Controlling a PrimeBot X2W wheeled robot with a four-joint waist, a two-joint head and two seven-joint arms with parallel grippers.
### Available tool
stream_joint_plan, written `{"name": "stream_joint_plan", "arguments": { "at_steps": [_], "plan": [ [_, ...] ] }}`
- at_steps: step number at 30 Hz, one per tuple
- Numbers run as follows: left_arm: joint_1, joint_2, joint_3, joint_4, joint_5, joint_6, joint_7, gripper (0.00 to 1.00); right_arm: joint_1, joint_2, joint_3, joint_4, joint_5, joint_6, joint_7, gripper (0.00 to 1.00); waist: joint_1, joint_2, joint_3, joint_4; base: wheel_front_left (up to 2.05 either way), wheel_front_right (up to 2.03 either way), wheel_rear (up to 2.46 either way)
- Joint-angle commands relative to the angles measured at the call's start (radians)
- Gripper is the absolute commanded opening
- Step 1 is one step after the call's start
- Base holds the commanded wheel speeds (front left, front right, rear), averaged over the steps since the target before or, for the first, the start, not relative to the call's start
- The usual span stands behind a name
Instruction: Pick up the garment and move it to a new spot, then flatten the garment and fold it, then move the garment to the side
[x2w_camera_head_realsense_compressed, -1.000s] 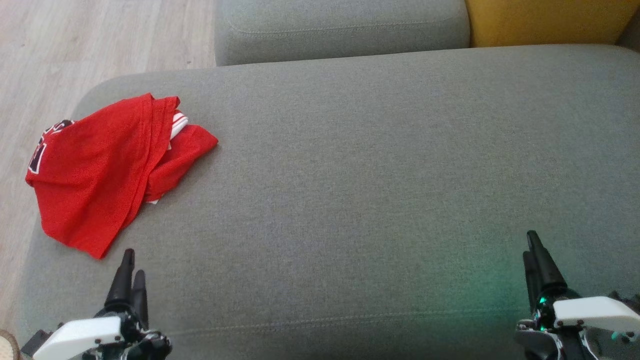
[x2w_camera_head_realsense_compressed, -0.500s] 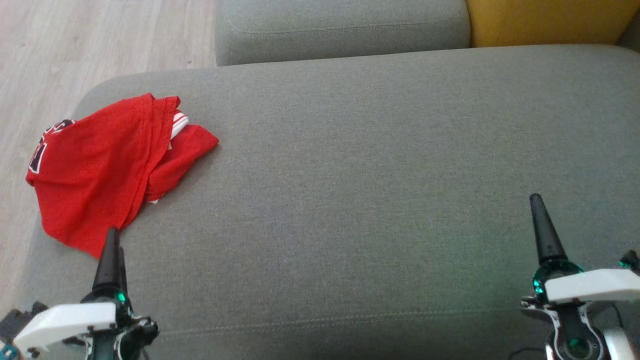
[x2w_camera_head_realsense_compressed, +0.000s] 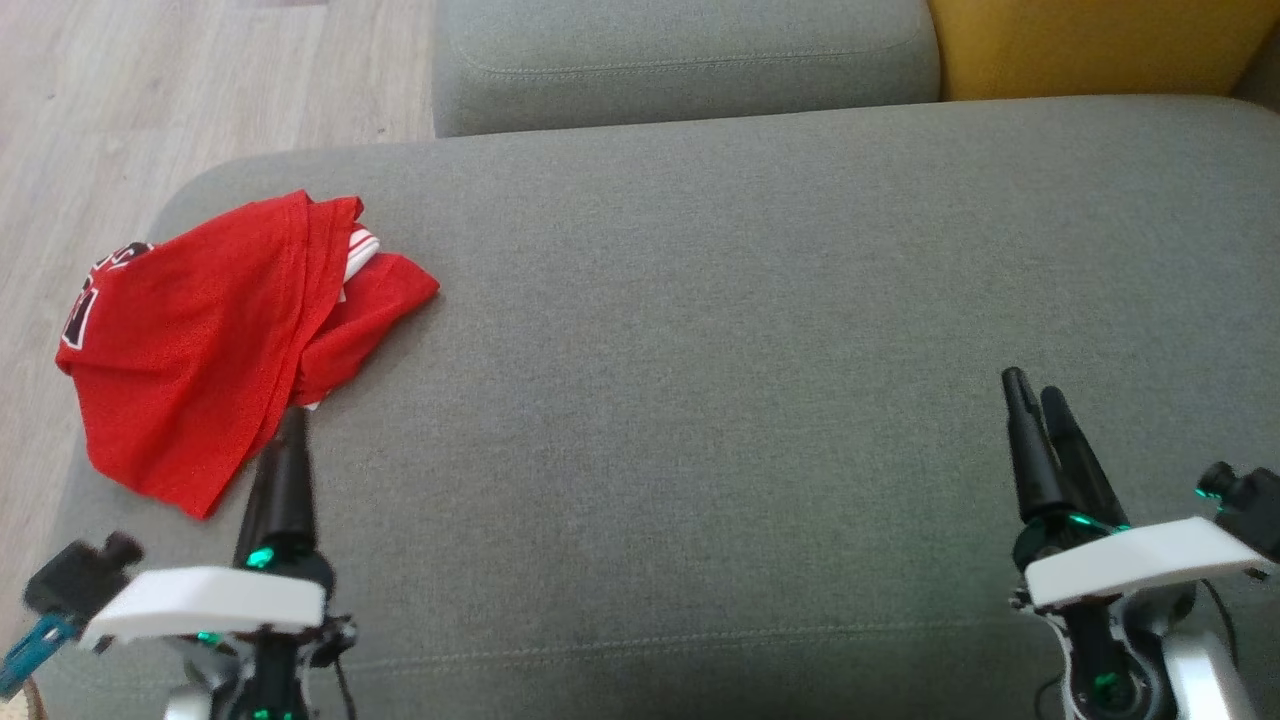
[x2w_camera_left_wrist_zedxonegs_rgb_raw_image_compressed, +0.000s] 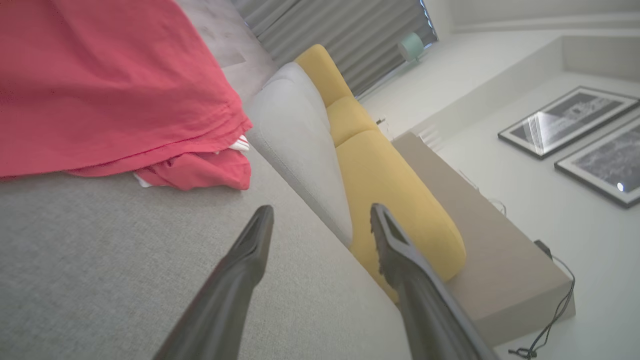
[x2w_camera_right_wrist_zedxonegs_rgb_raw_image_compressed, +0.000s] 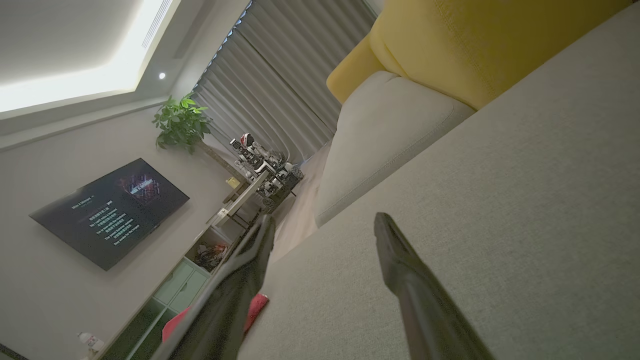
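The red garment (x2w_camera_head_realsense_compressed: 200, 340) lies bunched at the left end of the grey cushion (x2w_camera_head_realsense_compressed: 720, 330), partly over its left edge. The left gripper (x2w_camera_head_realsense_compressed: 292, 425) sits just beside the garment's near edge, jaws apart and empty. The right gripper (x2w_camera_head_realsense_compressed: 1035, 385) is at the near right, well away, jaws apart too.

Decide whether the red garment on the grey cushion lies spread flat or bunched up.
Bunched up: the red garment is doubled over itself in loose layers, a white-striped part poking out between them.
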Motion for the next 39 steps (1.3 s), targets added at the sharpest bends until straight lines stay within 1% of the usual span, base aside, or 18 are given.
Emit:
{"name": "stream_joint_plan", "arguments": {
  "at_steps": [1, 5, 8, 11, 14, 18, 21, 26, 27, 32, 36, 39],
  "plan": [
    [-0.04, 0.012, 0.002, -0.053, 0.043, 0.005, -0.009, 1.0, -0.046, -0.008, 0.02, -0.052, -0.039, 0.0, -0.014, 1.0, 0.0, -0.0001, -0.001, 0.0, 0.0, 0.0, 0.0],
    [-0.037, 0.02, -0.045, -0.075, 0.143, 0.031, -0.021, 1.0, -0.041, -0.009, 0.035, -0.067, -0.1, 0.0, -0.026, 1.0, 0.0, -0.0001, -0.003, -0.001, 0.0, 0.0, 0.0],
    [-0.036, 0.044, -0.087, -0.082, 0.207, 0.061, -0.03, 1.0, -0.032, -0.009, 0.047, -0.071, -0.144, 0.0, -0.035, 1.0, 0.0, -0.0001, -0.005, -0.002, 0.0, 0.0, 0.0],
    [-0.038, 0.074, -0.137, -0.081, 0.261, 0.102, -0.038, 1.0, -0.026, -0.01, 0.061, -0.072, -0.191, 0.0, -0.044, 1.0, 0.0, -0.0001, -0.006, -0.003, 0.0, 0.0, 0.0],
    [-0.037, 0.104, -0.185, -0.063, 0.309, 0.145, -0.047, 1.0, -0.019, -0.01, 0.073, -0.064, -0.271, 0.0, -0.052, 1.0, 0.0, -0.0001, -0.008, -0.004, 0.0, 0.0, 0.0],
    [-0.051, 0.146, -0.264, -0.045, 0.378, 0.202, -0.059, 1.0, -0.019, -0.01, 0.084, -0.078, -0.328, 0.0, -0.064, 1.0, 0.0, -0.0001, -0.009, -0.005, 0.0, 0.0, 0.0],
    [-0.063, 0.166, -0.31, -0.037, 0.403, 0.245, -0.068, 1.0, -0.013, -0.011, 0.082, -0.081, -0.352, 0.0, -0.073, 1.0, 0.0, -0.0001, -0.01, -0.006, 0.0, 0.0, 0.0],
    [-0.083, 0.194, -0.367, -0.038, 0.441, 0.307, -0.082, 1.0, -0.001, -0.011, 0.071, -0.067, -0.348, 0.0, -0.088, 1.0, 0.0, -0.0001, -0.013, -0.007, 0.0, 0.0, 0.0],
    [-0.083, 0.194, -0.367, -0.038, 0.441, 0.307, -0.082, 1.0, -0.001, -0.011, 0.071, -0.067, -0.348, 0.0, -0.088, 1.0, 0.0, -0.0001, -0.013, -0.007, 0.0, 0.0, 0.0],
    [-0.092, 0.211, -0.403, -0.061, 0.477, 0.362, -0.097, 1.0, 0.001, -0.012, 0.087, -0.065, -0.367, 0.0, -0.103, 1.0, 0.0, -0.0001, -0.016, -0.01, 0.0, 0.0, 0.0],
    [-0.092, 0.221, -0.418, -0.08, 0.513, 0.409, -0.109, 1.0, 0.001, -0.012, 0.092, -0.069, -0.424, 0.0, -0.115, 1.0, 0.0, -0.0001, -0.017, -0.012, 0.0, 0.0, 0.0],
    [-0.093, 0.231, -0.435, -0.091, 0.543, 0.428, -0.117, 1.0, 0.002, -0.013, 0.094, -0.076, -0.453, 0.0, -0.124, 1.0, 0.0, -0.0001, -0.017, -0.013, 0.0, 0.0, 0.0]
  ]
}}
